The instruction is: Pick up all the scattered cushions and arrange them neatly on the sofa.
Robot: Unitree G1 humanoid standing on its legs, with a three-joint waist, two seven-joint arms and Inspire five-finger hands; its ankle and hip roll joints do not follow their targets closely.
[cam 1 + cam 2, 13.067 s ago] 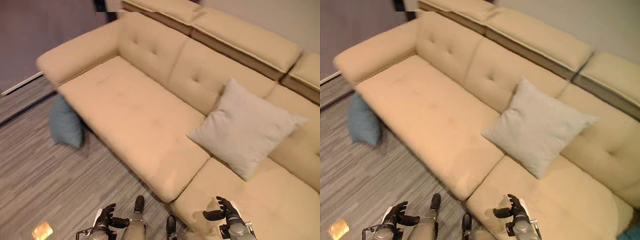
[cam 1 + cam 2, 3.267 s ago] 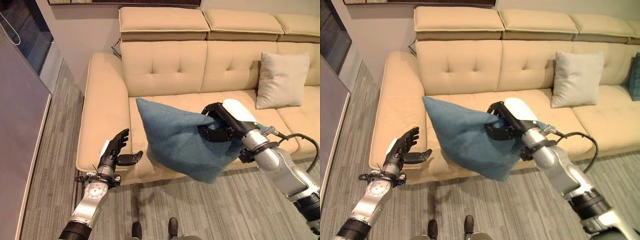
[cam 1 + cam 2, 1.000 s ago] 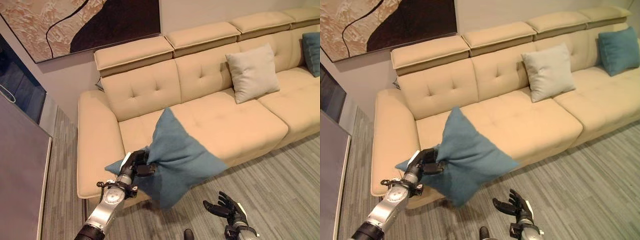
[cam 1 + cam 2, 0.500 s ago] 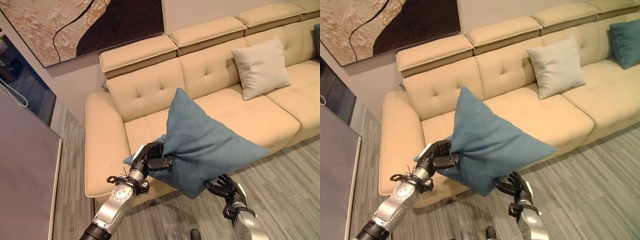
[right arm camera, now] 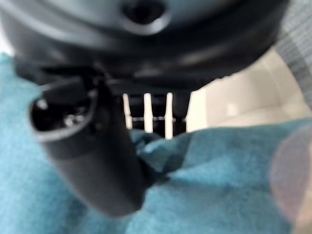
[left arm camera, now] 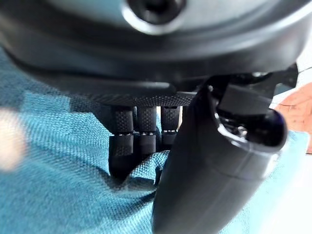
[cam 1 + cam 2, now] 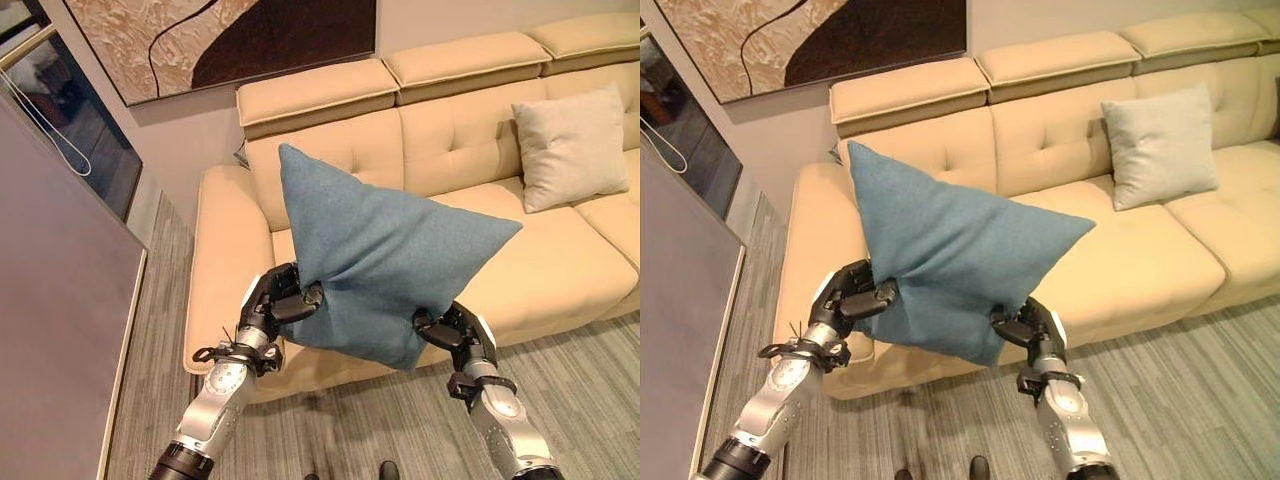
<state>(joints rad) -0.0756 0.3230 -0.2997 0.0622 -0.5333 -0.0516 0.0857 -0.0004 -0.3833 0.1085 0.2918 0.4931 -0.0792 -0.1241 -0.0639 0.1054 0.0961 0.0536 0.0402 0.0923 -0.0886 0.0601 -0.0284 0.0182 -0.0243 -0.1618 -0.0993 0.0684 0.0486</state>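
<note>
A large blue cushion [image 7: 385, 260] hangs in the air in front of the beige sofa [image 7: 560, 270], over its left seat. My left hand [image 7: 280, 300] is shut on the cushion's lower left corner, its fingers [image 6: 134, 141] curled into the blue cloth. At the lower right edge my right hand [image 7: 455, 335] pinches the cushion [image 5: 219, 195] between thumb and fingers. A grey cushion [image 7: 568, 148] leans upright against the sofa's backrest at the right.
The sofa's wide left armrest [image 7: 222, 270] lies just beyond my left hand. A dark panel [image 7: 60, 300] stands at the left. Grey striped floor [image 7: 590, 380] runs along the sofa's front. A large painting [image 7: 220, 40] hangs on the wall above.
My right hand has risen and taken hold of the cushion's lower right edge. The cushion is lifted higher and held by both hands. The camera has shifted too.
</note>
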